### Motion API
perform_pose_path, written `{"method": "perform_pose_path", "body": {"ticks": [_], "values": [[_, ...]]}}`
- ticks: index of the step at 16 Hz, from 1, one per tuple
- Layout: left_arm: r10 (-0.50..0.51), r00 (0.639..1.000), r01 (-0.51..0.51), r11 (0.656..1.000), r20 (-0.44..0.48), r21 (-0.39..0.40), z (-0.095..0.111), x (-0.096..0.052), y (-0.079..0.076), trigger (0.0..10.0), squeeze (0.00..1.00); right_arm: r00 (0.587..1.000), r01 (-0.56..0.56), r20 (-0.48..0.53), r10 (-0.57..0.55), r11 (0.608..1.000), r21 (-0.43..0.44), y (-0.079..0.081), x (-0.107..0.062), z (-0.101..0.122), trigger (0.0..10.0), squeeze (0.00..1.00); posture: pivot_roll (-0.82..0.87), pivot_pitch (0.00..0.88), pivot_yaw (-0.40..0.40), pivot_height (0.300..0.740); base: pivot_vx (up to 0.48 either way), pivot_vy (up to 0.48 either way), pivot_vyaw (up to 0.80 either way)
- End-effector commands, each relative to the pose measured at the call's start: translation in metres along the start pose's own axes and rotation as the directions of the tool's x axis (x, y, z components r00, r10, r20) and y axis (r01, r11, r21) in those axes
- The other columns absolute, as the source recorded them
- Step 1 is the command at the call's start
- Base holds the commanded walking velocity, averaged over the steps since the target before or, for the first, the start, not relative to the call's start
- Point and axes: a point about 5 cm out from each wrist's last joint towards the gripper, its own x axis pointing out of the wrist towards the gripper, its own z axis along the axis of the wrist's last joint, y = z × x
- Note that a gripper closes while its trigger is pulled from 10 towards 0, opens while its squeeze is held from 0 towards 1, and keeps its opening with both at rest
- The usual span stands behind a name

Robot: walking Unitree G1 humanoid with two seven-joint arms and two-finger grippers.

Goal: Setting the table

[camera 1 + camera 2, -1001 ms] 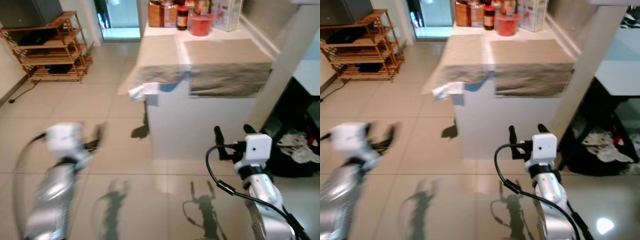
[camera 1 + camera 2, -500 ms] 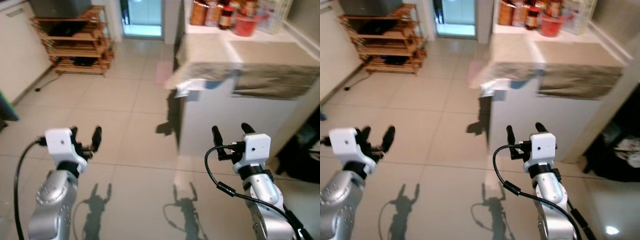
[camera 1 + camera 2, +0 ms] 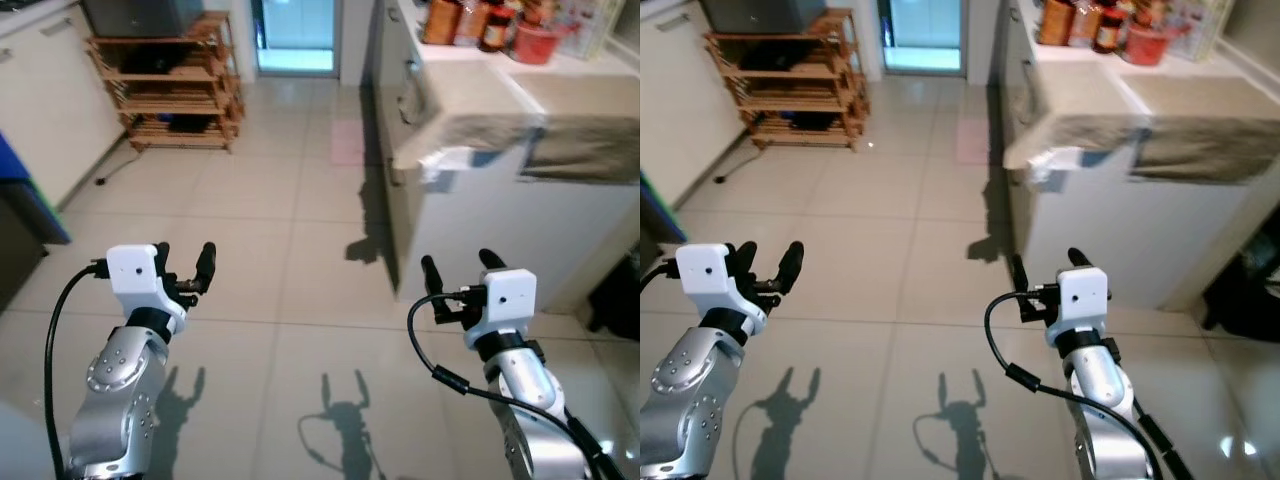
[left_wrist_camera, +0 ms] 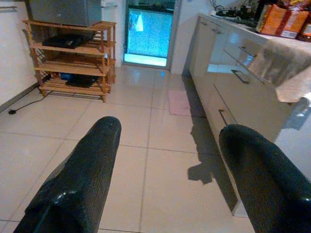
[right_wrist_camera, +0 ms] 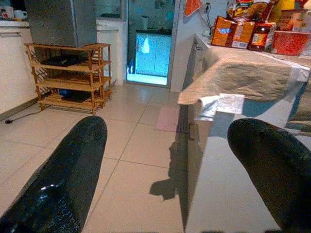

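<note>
While our left gripper (image 3: 184,265) and right gripper (image 3: 456,270) hang spread and empty over the tiled floor (image 3: 290,230), the cloth-draped table (image 3: 480,95) stands ahead and right of them, jars (image 3: 470,20) at its far end.

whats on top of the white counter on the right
A beige cloth drapes over the white counter, hiding the surface beneath it. At the far end stand jars and bottles and a red container; their labels are too small to read.
</note>
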Motion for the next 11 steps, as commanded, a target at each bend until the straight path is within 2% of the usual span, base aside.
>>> {"method": "perform_pose_path", "body": {"ticks": [1,6,7,11], "values": [[-0.013,1.000,0.013,1.000,-0.007,0.001,-0.001,0.004,-0.006,10.0,0.00,1.000,0.020,-0.004,-0.020,1.000,-0.012,-0.005,-0.001,-0.001,10.0,0.00,-0.14,0.000,0.062,0.740,0.000,0.000,0.00],[-0.036,0.999,0.036,0.999,-0.018,0.021,-0.003,0.009,-0.013,10.0,0.00,1.000,0.017,-0.021,-0.018,1.000,-0.011,-0.002,-0.004,-0.005,10.0,0.00,-0.14,0.000,0.068,0.740,0.000,0.000,0.00],[-0.051,0.998,0.051,0.998,-0.023,0.024,-0.003,0.009,-0.018,10.0,0.00,1.000,0.016,-0.020,-0.016,1.000,-0.012,0.000,-0.002,-0.005,10.0,0.00,-0.13,0.000,0.072,0.740,0.000,0.000,0.00],[-0.047,0.999,0.048,0.998,-0.026,0.038,-0.004,0.013,-0.020,10.0,0.00,1.000,0.004,-0.017,-0.004,1.000,-0.001,0.007,0.004,-0.005,10.0,0.00,-0.12,0.000,0.072,0.740,0.000,0.000,0.00]]}}
